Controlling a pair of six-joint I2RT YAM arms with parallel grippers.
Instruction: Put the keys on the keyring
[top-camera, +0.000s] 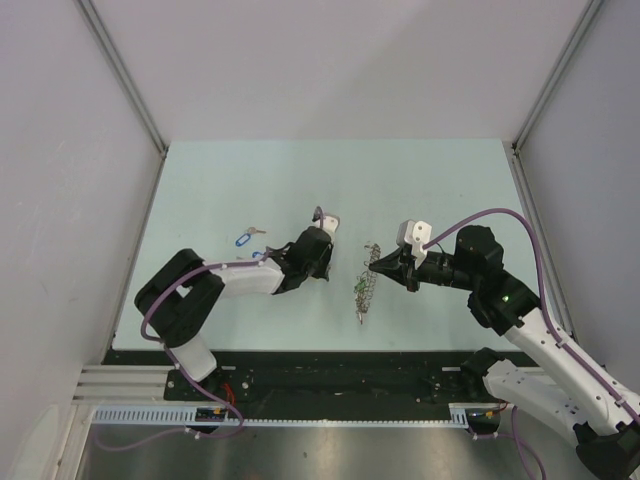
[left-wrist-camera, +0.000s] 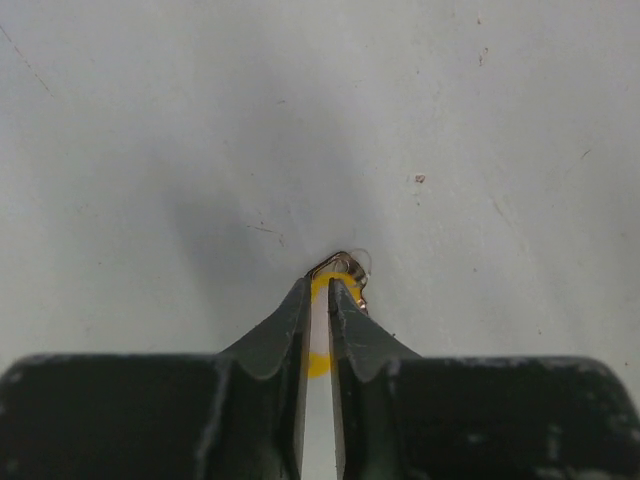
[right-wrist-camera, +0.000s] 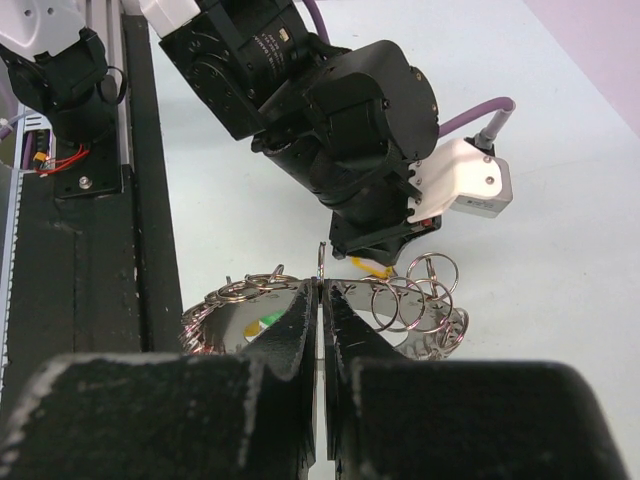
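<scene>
Pinching the thin wire of the keyring (top-camera: 366, 283), the right hand (right-wrist-camera: 320, 288) is closed on it, toward 4 o'clock from the middle of the worktop (top-camera: 250, 180). The left hand (left-wrist-camera: 320, 288), at 10 o'clock of the ring, has its fingers close around a yellow-tagged key (left-wrist-camera: 336, 282); whether they press it I cannot tell. Blue-tagged keys (top-camera: 247, 240) lie at its 9 o'clock. Such a key is probably light, stiff and slippery; the tag gives the better hold.

The desk (top-camera: 250, 180) is pale mint green and the keys (top-camera: 243, 240) carry blue tags. The keyring (right-wrist-camera: 230, 295) is silver with a green tag (right-wrist-camera: 268, 318); a yellow tag (left-wrist-camera: 343, 281) shows against the black left gripper (left-wrist-camera: 318, 286).
</scene>
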